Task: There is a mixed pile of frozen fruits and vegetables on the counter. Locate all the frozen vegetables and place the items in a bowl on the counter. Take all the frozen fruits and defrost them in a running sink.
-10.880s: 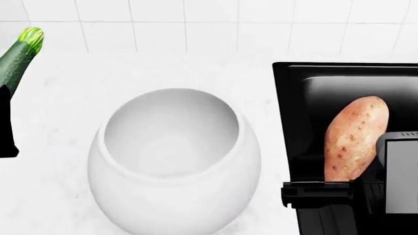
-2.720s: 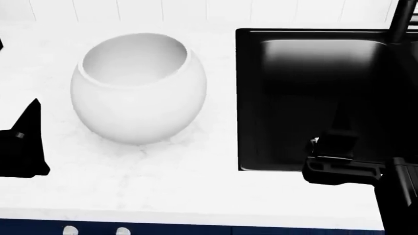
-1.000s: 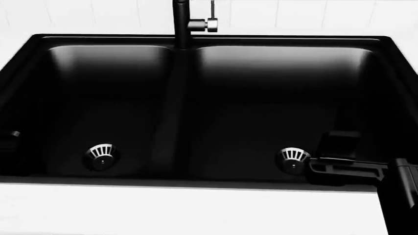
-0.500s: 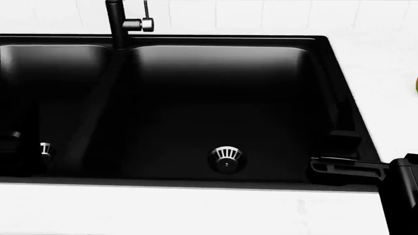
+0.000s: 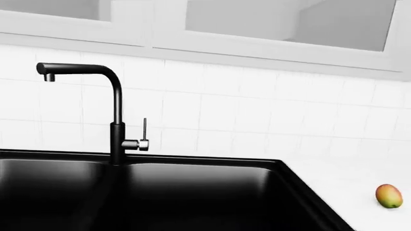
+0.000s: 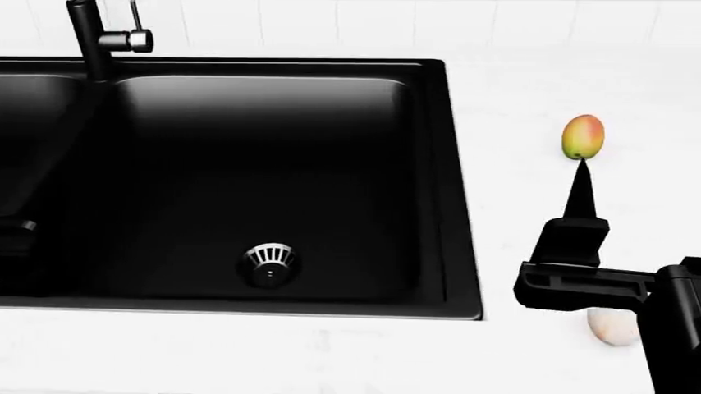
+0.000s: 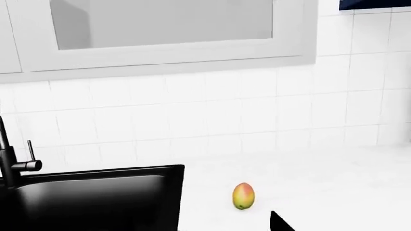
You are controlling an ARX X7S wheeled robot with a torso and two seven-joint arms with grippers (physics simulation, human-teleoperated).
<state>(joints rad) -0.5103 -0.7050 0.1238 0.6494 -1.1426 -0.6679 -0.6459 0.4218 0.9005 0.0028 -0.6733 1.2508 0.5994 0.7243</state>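
One frozen fruit, a small yellow-green and red mango [image 6: 583, 136], lies on the white counter [image 6: 537, 82] to the right of the black sink [image 6: 263, 172]. Both wrist views catch the same mango [image 5: 389, 196] [image 7: 243, 196]. My right gripper [image 6: 579, 193] hovers over the counter just short of the mango, its dark fingertip [image 7: 278, 222] pointing at it in the head view, with nothing between the fingers. A dark bit of my left gripper [image 6: 11, 246] shows against the sink's left basin; its jaws do not show. The frozen vegetables and the bowl are out of view.
The black faucet [image 6: 93, 37] with its thin lever stands at the sink's back edge, and no water shows. A silver drain strainer [image 6: 268, 264] sits in the right basin. A pale egg-shaped thing [image 6: 613, 326] lies on the counter, partly under my right arm.
The head view has swept right from the bowl along the sink to its right end, bringing the mango into view. The sweet potato and zucchini that the grippers held at first are gone.
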